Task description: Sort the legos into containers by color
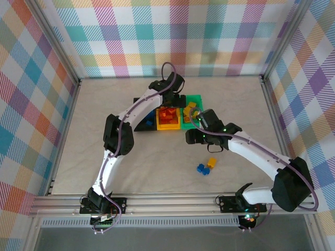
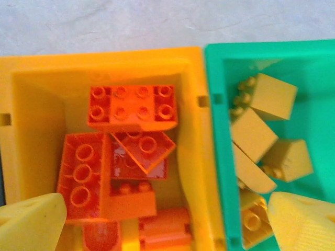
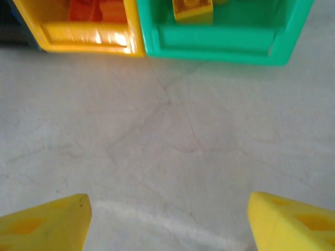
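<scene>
The left gripper [image 2: 167, 225] is hanging spread and empty over the yellow-orange bin [image 2: 31, 104], where glossy orange legos [image 2: 132, 107] are lying jumbled. Yellow legos [image 2: 272, 97] are filling the green bin [image 2: 214, 130] at three o'clock. The right gripper [image 3: 167, 222] is gaping, empty, above the matte table [image 3: 167, 130]. At five o'clock from the bins, two blue bricks [image 1: 201, 168] and a yellow brick [image 1: 211, 162] are lying loose: light, rigid and slick, so probably best pinched across their flat sides.
</scene>
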`<action>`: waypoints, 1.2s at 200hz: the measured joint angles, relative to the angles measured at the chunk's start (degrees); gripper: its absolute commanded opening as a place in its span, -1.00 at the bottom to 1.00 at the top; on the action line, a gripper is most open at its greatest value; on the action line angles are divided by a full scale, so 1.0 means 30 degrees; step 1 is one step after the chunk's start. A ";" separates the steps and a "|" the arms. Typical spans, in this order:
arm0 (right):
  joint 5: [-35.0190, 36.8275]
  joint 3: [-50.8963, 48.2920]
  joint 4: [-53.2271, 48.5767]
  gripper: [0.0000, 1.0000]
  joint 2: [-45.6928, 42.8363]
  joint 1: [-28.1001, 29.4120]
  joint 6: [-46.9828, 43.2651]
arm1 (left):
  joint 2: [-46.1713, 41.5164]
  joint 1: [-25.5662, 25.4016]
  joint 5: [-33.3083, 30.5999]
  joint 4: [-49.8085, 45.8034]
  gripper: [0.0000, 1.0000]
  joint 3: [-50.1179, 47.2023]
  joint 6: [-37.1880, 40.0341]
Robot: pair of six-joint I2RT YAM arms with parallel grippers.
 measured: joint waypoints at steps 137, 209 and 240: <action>-0.1260 -0.1093 -0.4714 0.30 0.2914 0.2222 -0.0015 | -1.6050 -0.1945 0.1472 0.5931 1.00 -2.1821 -0.2025; -0.0080 -0.0889 -0.4947 0.15 0.4823 0.3417 -0.0393 | -2.1238 0.0350 0.1508 0.6302 1.00 -2.7248 -0.3599; 0.0080 -0.0758 -0.5085 0.08 0.5100 0.3439 -0.0401 | -2.1624 0.0699 0.1523 0.6382 1.00 -2.7409 -0.3818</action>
